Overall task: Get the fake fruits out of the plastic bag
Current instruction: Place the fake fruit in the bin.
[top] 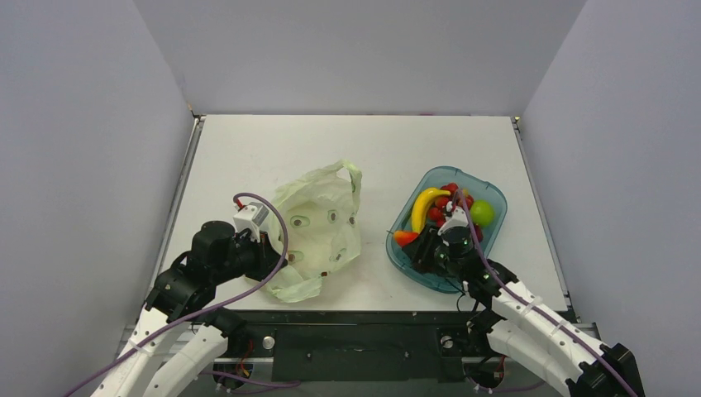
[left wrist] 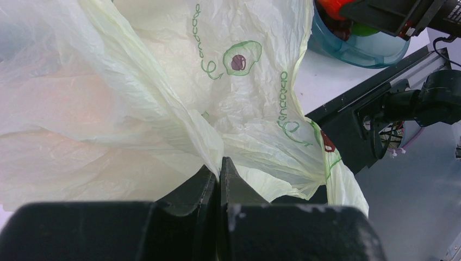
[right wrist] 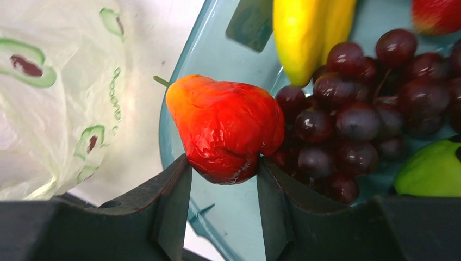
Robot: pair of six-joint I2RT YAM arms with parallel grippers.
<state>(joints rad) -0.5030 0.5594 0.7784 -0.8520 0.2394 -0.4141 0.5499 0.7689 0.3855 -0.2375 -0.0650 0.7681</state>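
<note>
The plastic bag [top: 318,227] is seen hanging from its raised near-left edge down to the table [top: 372,141], left of the middle and towards the near edge, with its mouth and one loop handle turned to the far side. Its near-left edge is pinched by the left gripper [left wrist: 220,179], whose jaws are closed tight on a gathered fold of the film.

The blue tray [top: 450,169] stands near the table's right edge, just apart from the bag. A red fruit [right wrist: 223,122] is clamped at its lower end between the partly closed fingers of the right gripper [right wrist: 223,168], inside the tray's near-left end and close to the wall. It is still held above the tray floor. The banana [top: 426,207] is lying in the tray beyond it, beside the dark grapes [right wrist: 348,109] and a green fruit [top: 482,213].

The task is judged to be well advanced: the banana is out of the bag, and the red fruit is out and only has to be let go. No round orange fruit can be made out in the tray. The bag looks nearly collapsed (a faint warm tint shows through the film in the left wrist view, but no shape can be read), so it cannot be said whether anything is left inside.
</note>
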